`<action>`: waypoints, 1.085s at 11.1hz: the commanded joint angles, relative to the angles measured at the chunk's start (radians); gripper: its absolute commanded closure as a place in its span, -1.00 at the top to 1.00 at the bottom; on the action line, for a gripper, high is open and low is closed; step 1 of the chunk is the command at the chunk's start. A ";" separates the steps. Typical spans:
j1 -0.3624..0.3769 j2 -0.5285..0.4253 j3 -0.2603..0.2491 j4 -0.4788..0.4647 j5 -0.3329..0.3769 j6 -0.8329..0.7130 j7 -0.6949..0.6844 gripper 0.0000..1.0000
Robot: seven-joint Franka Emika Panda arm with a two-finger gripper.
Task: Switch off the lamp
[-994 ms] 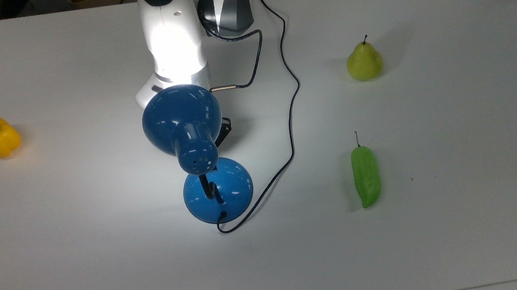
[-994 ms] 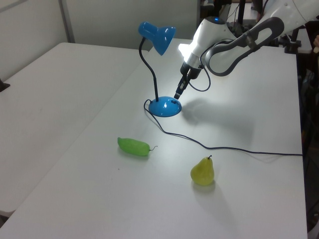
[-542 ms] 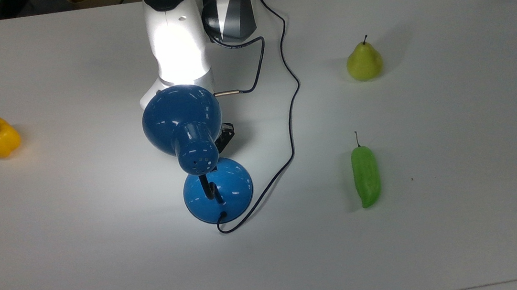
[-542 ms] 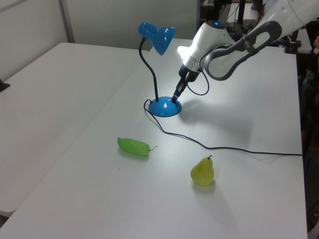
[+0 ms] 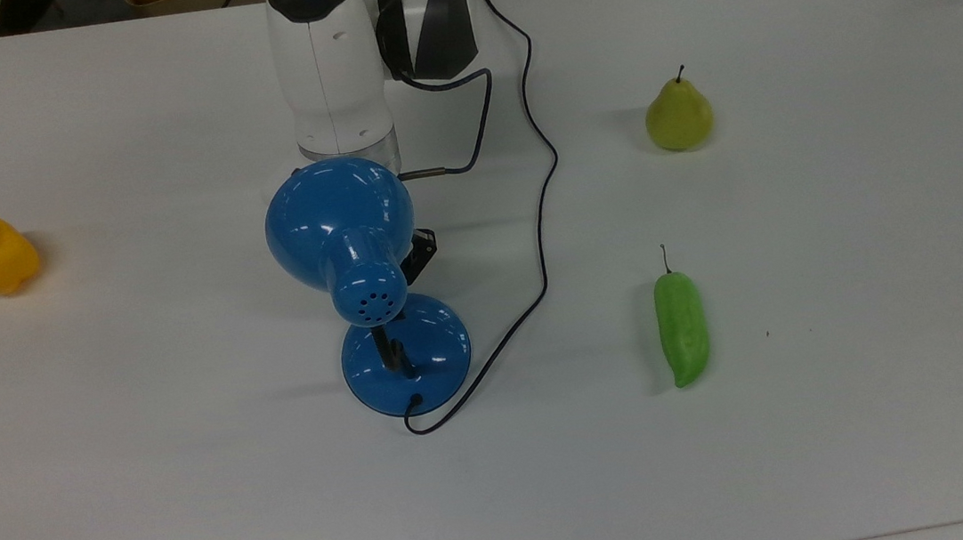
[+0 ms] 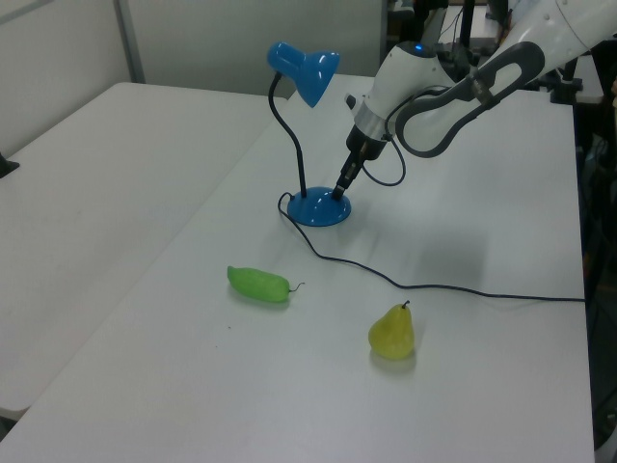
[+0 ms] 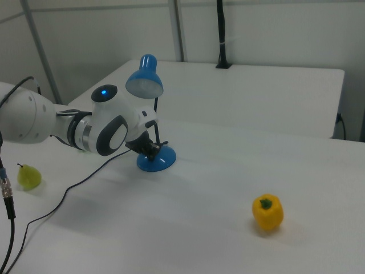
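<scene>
The lamp [image 5: 354, 248] stands upright near the centre of the top view: glossy blue cone shade with vent holes, black neck, round domed base. It is unlit, its thin black cord [image 5: 542, 237] trailing toward the upper edge.

A large white table [image 5: 822, 449] under even, soft light, with a second white table [image 6: 87, 174] just beside it across a narrow seam, pale wall panels [image 7: 274, 34] behind, and a black post [image 7: 221, 34] standing at the far table edge.
</scene>
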 commanded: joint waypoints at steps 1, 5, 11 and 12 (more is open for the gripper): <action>0.002 0.003 -0.008 -0.055 -0.012 -0.002 -0.029 -1.00; -0.001 -0.046 -0.008 -0.052 -0.012 -0.160 -0.047 -1.00; -0.009 -0.239 -0.008 -0.046 -0.009 -0.532 -0.047 -0.98; -0.009 -0.297 -0.008 -0.044 -0.002 -0.642 -0.038 -0.50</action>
